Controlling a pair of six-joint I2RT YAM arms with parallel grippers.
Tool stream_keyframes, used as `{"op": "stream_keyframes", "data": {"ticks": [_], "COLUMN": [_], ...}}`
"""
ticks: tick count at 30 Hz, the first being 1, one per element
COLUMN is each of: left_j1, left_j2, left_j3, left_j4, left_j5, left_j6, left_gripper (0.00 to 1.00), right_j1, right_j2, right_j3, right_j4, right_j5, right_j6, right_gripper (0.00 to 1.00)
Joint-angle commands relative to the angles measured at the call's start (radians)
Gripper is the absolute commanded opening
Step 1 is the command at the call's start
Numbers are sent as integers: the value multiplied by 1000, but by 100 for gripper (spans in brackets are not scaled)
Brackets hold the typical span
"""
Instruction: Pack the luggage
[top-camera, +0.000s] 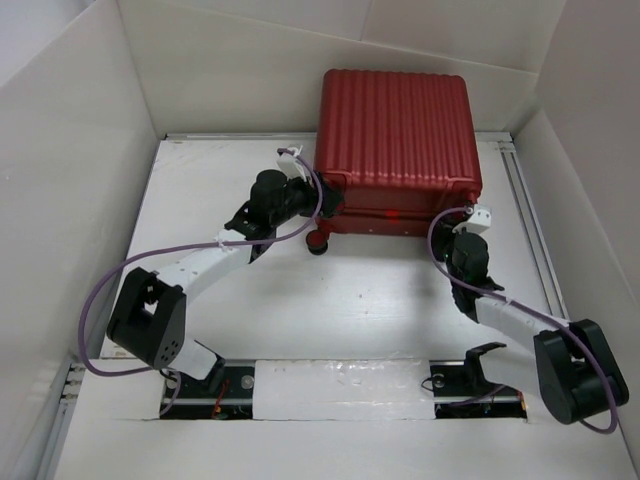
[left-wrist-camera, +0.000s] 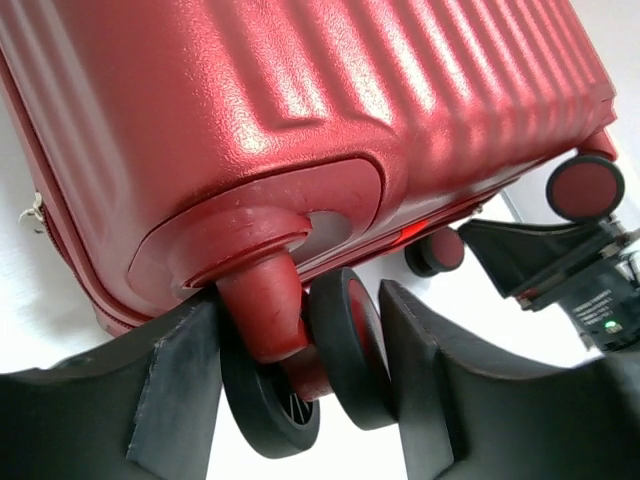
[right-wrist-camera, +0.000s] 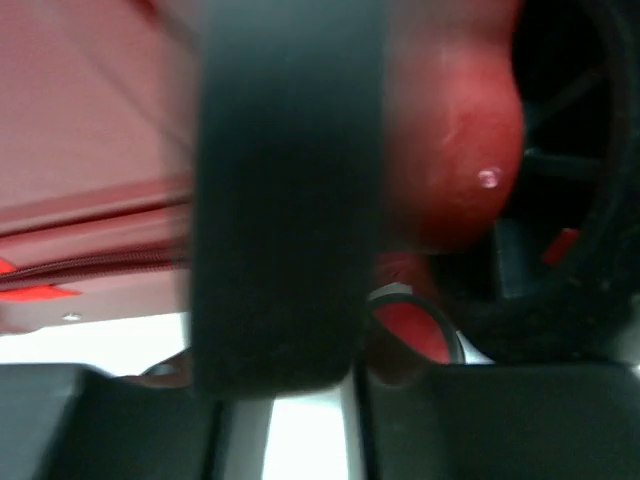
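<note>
The red ribbed luggage (top-camera: 395, 130) lies closed and flat at the back of the table. My left gripper (top-camera: 316, 228) is at its near-left corner. In the left wrist view the luggage (left-wrist-camera: 300, 100) fills the top, and my left gripper (left-wrist-camera: 300, 380) is shut on the twin dark caster wheel (left-wrist-camera: 345, 340), one finger against the red stem, the other against the outer wheel. My right gripper (top-camera: 462, 222) is at the near-right corner. The blurred right wrist view shows my right gripper (right-wrist-camera: 290, 400) with a dark wheel (right-wrist-camera: 290, 200) close to its fingers.
White walls (top-camera: 60, 200) box in the table on three sides. A metal rail (top-camera: 530, 220) runs along the right edge. Purple cables (top-camera: 100, 300) loop beside both arms. Two other luggage wheels (left-wrist-camera: 585, 185) show beyond the left gripper.
</note>
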Motion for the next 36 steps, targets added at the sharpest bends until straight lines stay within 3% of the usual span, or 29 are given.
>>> {"op": "stream_keyframes", "data": {"ticks": [1,3,4,6,9,13,14,19,22,25,26,27,30,36], "left_j1": [-3,-3,-3,-3,-3,-3,-12,-130,-141,-118,-109,-99,-90,-66], "left_j2": [-2,-2,-2,-2,-2,41,41,64,23,-27,-37,-46,-80,-136], "left_j3": [29,29,29,29,18,9,22,61,72,46,46,35,35,-26], "left_j4": [51,51,51,51,80,135,144,106,78,51,51,41,-1,-12], "left_j5": [28,28,28,28,28,117,135,74,20,-23,-23,-23,-80,-175], "left_j6": [15,15,15,15,15,-35,-45,-31,-9,-9,-22,-22,-22,-25], "left_gripper": [45,37,28,18,2,0,0,0,0,0,0,0,0,0], "right_j1": [-5,-5,-5,-5,29,139,224,478,503,312,261,210,66,-135], "right_j2": [26,26,26,26,15,33,42,128,72,-45,-96,-123,-196,-105], "right_j3": [66,57,46,35,11,11,11,-8,-8,-18,-31,-31,-69,7], "right_j4": [115,176,176,211,239,273,288,399,227,69,42,-12,-12,-12], "right_j5": [-91,-91,-91,-91,-71,-62,-36,120,281,176,151,128,45,-256], "right_j6": [-32,-32,-32,-41,-51,-51,-51,-5,32,69,81,107,118,49], "right_gripper": [32,21,16,1,0,0,0,0,0,36,57,64,77,79]}}
